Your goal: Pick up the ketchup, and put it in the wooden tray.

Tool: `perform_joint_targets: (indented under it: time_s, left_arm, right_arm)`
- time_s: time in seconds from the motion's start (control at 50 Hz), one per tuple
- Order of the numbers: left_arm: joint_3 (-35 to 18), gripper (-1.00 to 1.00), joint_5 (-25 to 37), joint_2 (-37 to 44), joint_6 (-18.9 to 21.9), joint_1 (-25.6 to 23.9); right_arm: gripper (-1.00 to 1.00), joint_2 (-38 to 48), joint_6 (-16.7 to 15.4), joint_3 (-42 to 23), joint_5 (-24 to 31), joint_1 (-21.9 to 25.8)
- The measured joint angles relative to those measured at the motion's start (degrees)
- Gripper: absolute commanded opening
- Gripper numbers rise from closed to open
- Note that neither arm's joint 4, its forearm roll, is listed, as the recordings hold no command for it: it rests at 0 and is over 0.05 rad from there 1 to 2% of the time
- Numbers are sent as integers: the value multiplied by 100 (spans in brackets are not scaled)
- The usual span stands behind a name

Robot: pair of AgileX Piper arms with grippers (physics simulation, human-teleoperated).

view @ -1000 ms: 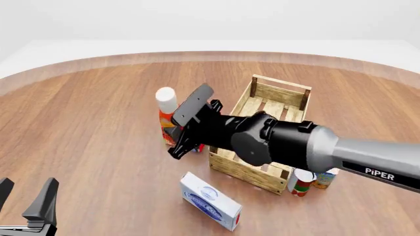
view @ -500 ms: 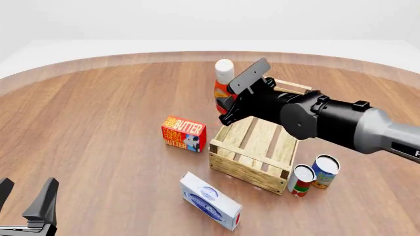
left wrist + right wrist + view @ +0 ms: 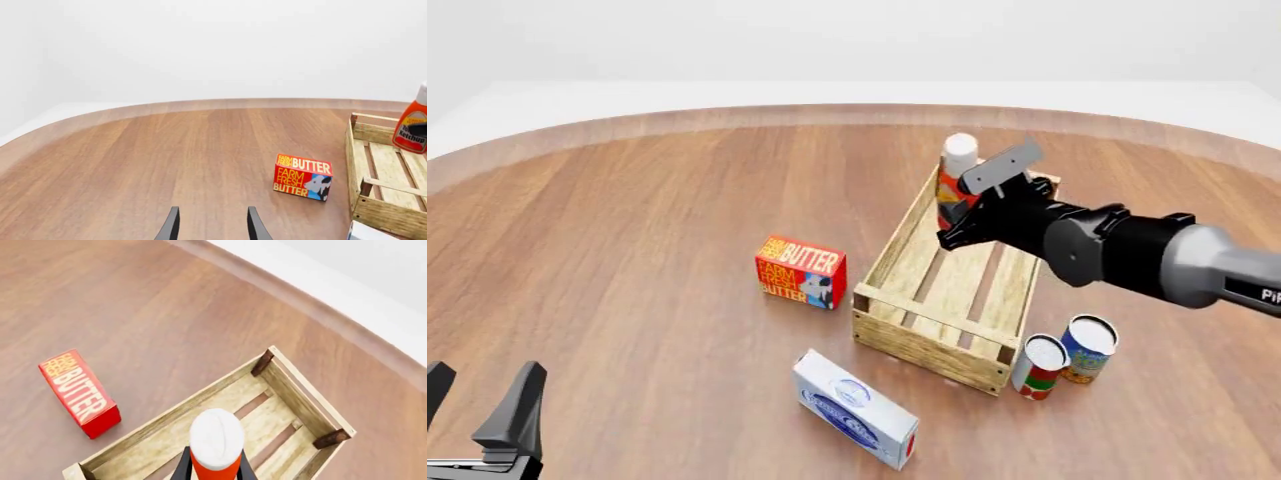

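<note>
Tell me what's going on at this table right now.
The right gripper is shut on the ketchup, holding it upright in the air above the far end of the wooden tray, not yet set down. The left gripper sits open at the near edge, away from everything. On the table around the tray are a butter box, a white box and two cans.
</note>
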Motion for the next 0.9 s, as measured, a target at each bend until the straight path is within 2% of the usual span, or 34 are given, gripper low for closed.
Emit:
perform_joint_targets:
  time_s: [0.52,0.9]
  left_arm:
    - [0,100,0,0,0,0]
    - [0,100,0,0,0,0]
  right_arm:
    - [-100,1208,235,-276,-599,-409]
    - [-100,1786,361,-321,-928,-565]
